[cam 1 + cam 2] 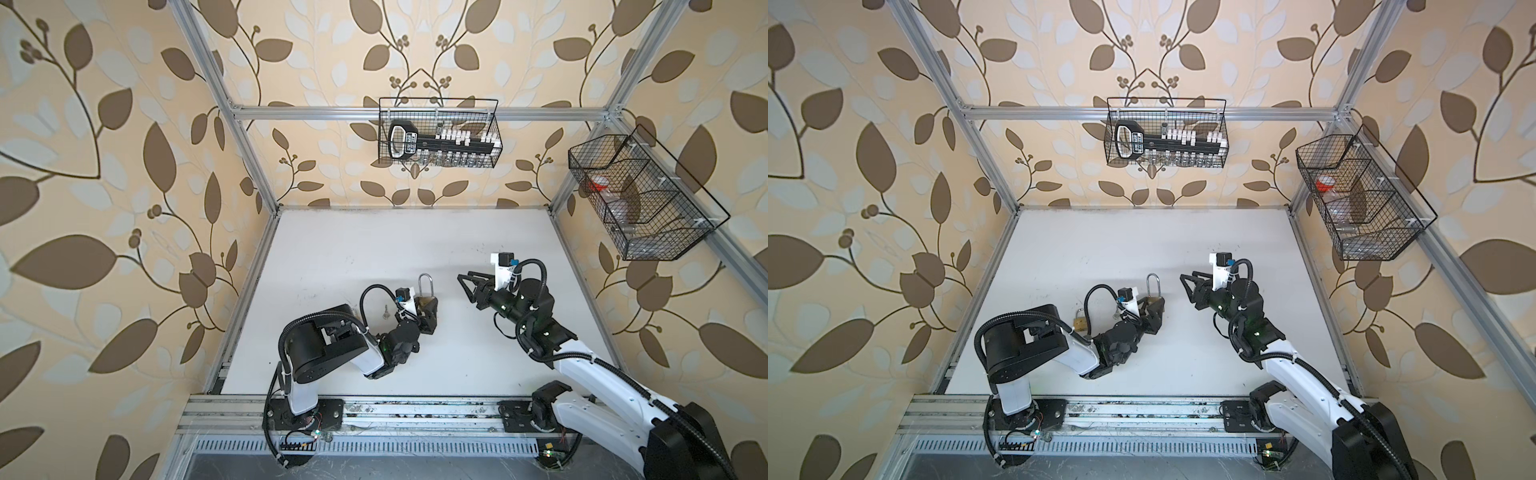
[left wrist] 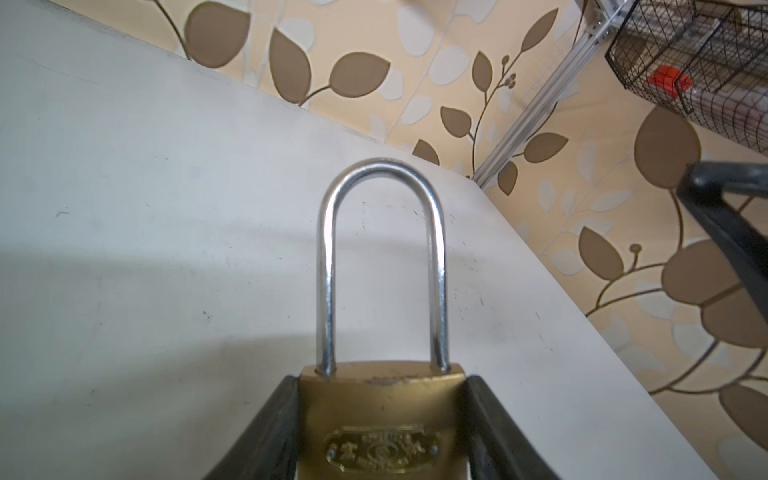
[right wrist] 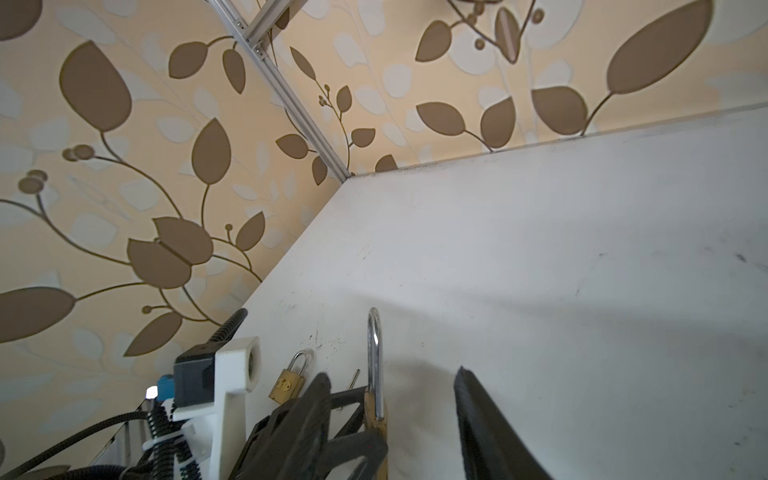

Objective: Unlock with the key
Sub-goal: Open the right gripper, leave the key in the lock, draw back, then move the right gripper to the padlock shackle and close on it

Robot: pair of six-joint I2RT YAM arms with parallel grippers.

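Between the left tool's [image 1: 429, 307] jaws sits a brass padlock [image 2: 382, 415], clamped. Empty and part open, the right tool [image 3: 390, 374] should grasp the padlock in the left tool by its shackle.

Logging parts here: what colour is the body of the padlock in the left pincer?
The padlock body is brass gold, seen best in the left wrist view.

The left arm [image 1: 324, 345] and right arm [image 1: 590, 374] pair white link shells with black joint housings. Black corrugated cable [image 1: 374, 286] loops to white wrist mounts. The right gripper [image 1: 466, 286] is black and truss-shaped. The black base plates [image 1: 332, 411], low in frame, seem bolted.
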